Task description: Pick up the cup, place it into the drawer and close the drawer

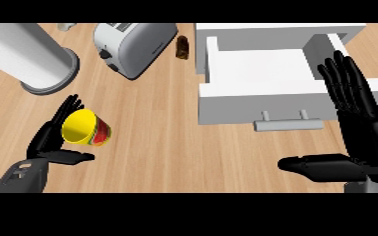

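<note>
The wooden surface (170, 130) carries the open drawer (255, 77) at two o'clock and the cup (87, 128) at eight o'clock, upright with its yellow mouth facing up. The left hand (52, 142) is nearer: its fingers are nearly straight beside the cup (thumb below). The right hand (351, 110) rests at four o'clock, fingers straight and spread

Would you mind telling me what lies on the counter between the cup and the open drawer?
Nothing: in the head view, only bare counter separates the cup from the drawer.
</note>
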Controlling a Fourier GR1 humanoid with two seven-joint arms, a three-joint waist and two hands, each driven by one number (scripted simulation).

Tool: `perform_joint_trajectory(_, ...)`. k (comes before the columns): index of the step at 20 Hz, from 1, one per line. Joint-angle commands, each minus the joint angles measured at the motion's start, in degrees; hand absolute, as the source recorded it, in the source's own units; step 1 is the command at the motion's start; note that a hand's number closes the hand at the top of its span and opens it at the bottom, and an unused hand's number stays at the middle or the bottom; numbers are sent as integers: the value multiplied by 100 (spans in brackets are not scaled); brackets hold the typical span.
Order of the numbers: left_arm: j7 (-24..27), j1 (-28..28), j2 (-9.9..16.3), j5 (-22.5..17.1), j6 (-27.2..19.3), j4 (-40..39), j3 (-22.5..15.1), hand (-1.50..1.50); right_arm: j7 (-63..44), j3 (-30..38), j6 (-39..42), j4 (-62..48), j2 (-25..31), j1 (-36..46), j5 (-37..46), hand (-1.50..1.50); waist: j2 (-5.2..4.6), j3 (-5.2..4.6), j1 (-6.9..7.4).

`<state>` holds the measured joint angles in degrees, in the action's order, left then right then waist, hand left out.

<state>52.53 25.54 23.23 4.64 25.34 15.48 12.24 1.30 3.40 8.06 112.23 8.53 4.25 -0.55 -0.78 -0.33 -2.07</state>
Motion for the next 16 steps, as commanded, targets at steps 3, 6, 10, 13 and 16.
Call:
perform_joint_trajectory(3, 624, 234, -90, -4, 755, -202, -22, -150, 16, 52, -30, -199, 19, 218, 52, -150, -8, 1, 20)
perform_joint_trajectory(6, 795, 116, -70, -62, 888, -229, 15, -150, -65, -37, -57, -23, -90, 49, 9, -150, -10, -7, -17)
perform_joint_trajectory(10, 721, 209, -472, -63, 831, -180, -71, -150, 104, -48, 104, -103, 0, -114, 21, -150, -11, -5, -48)
perform_joint_trajectory(13, 709, 207, -355, -96, 1239, -170, -102, -150, -101, -73, 12, -65, -45, 147, 15, -150, -12, -8, -5)
perform_joint_trajectory(16, 651, 241, -581, -212, 1306, -112, -78, -150, -228, 182, 73, -63, 107, 244, -183, -150, -1, -5, -11)
